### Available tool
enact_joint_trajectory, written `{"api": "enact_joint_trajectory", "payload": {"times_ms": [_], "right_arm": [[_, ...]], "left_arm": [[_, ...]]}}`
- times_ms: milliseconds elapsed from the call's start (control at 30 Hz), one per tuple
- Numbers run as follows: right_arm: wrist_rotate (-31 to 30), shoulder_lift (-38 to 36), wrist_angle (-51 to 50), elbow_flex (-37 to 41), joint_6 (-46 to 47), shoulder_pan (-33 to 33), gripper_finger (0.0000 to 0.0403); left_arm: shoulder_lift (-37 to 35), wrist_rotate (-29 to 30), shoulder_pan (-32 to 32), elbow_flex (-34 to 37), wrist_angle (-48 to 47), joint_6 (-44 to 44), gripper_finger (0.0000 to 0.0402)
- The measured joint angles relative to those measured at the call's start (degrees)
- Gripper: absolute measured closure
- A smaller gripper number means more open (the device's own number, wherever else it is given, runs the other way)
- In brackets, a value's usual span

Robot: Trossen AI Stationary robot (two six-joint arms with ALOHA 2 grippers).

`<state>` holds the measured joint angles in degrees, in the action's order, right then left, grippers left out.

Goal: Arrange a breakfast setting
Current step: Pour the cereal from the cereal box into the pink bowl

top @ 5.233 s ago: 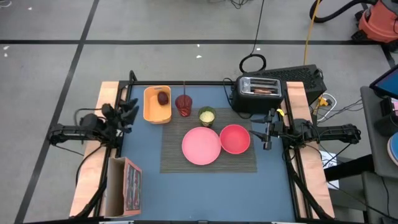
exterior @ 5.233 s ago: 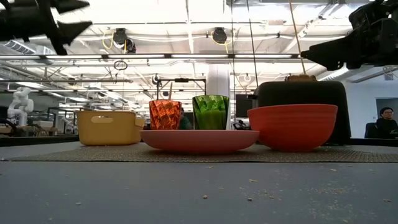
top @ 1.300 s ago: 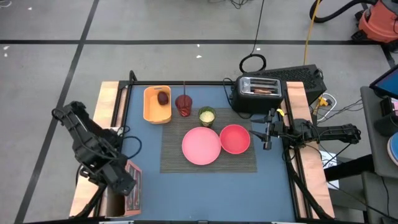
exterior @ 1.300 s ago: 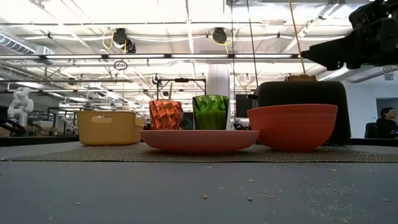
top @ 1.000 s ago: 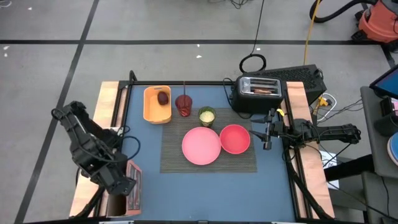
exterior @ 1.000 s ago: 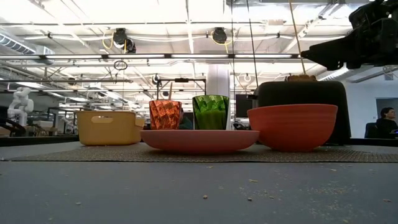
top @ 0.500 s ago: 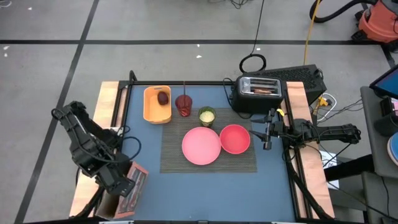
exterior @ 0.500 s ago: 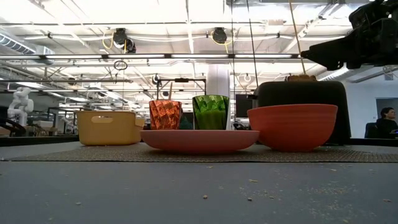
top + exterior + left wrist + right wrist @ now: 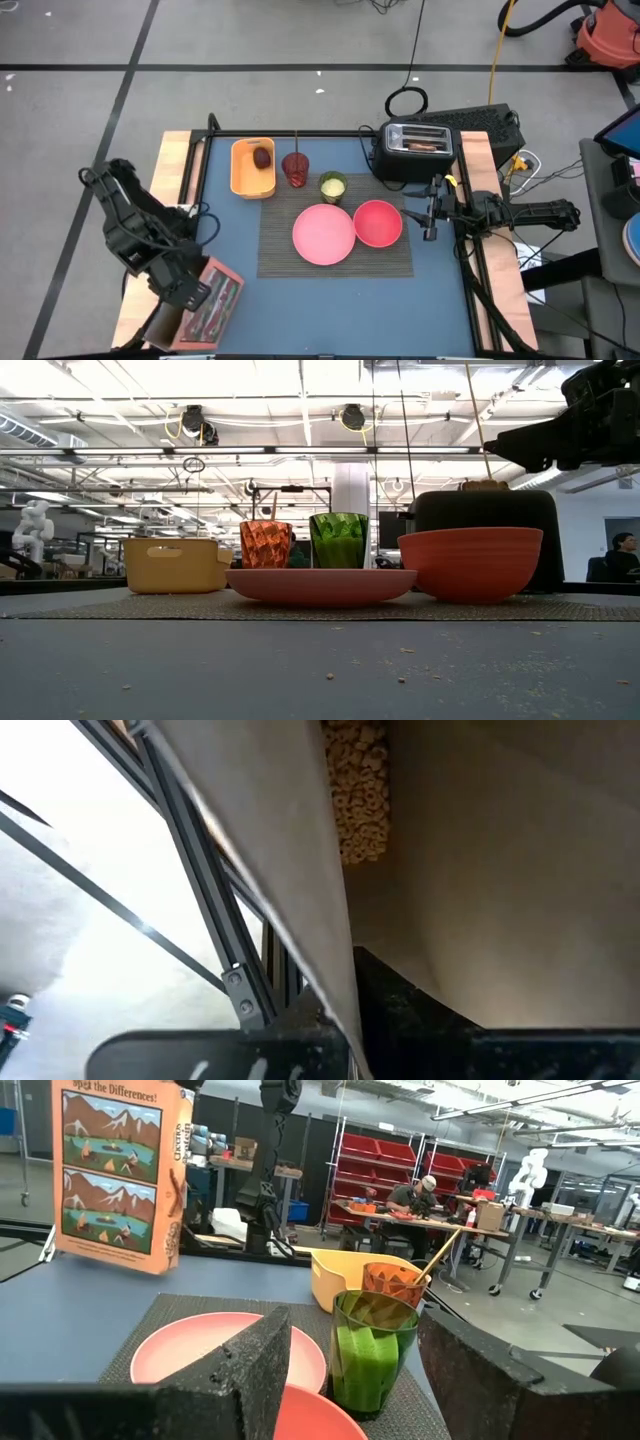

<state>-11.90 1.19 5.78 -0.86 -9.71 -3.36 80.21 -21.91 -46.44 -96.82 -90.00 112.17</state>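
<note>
An open cereal box (image 9: 208, 308) stands tilted at the table's near left corner, with my left gripper (image 9: 184, 292) shut on its top. Cereal rings (image 9: 355, 790) show inside it. The pink plate (image 9: 323, 234) and the pink-red bowl (image 9: 378, 222) sit on the dark woven placemat (image 9: 280, 255). The green cup (image 9: 333, 186) and red tumbler (image 9: 295, 168) stand behind them. The dark-red fruit (image 9: 262, 157) lies in a yellow bin (image 9: 252, 180). Toast (image 9: 420, 145) sits in the toaster (image 9: 417, 160). My right gripper (image 9: 430, 212) waits open at the right edge. My left gripper holds the box by the upper edge of one wall (image 9: 318, 945), one finger (image 9: 440, 1030) inside the open box and the other outside. It comes from above, slanting down. The box (image 9: 120, 1175) hangs tilted; whether its bottom is on the table I cannot tell.
The black toaster stands at the far right corner, its cable running off behind the table. Bare blue tabletop (image 9: 330, 310) lies between the placemat and the near edge. People sit at benches (image 9: 415, 1195) in the room beyond.
My left gripper has shut on the cereal box's top and shifted well toward the table's near edge. The box has turned about and tipped toward the table's middle, its printed face now showing more from above. The right arm has kept still.
</note>
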Motion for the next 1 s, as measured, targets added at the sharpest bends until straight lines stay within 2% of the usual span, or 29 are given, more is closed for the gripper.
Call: {"api": "enact_joint_trajectory", "payload": {"times_ms": [267, 367, 533, 1000], "right_arm": [[0.0, 0.0, 0.0, 0.0, 0.0, 0.0, 0.0193], [0.0, 0.0, 0.0, 0.0, 0.0, 0.0, 0.0193], [0.0, 0.0, 0.2, 0.0, 0.0, 0.0, 0.0181], [0.0, 0.0, 7.1, 0.0, 1.7, 0.0, 0.0038]], "left_arm": [[-4.2, 6.0, 2.3, 0.0, 0.0, 0.0, 0.0398], [-4.9, 8.4, 3.6, 0.0, 0.0, -1.9, 0.0398], [-5.0, 8.7, 6.5, 0.0, 1.8, -8.0, 0.0399], [-4.8, 12.1, 16.2, 0.0, 11.3, -23.2, 0.0399]]}}
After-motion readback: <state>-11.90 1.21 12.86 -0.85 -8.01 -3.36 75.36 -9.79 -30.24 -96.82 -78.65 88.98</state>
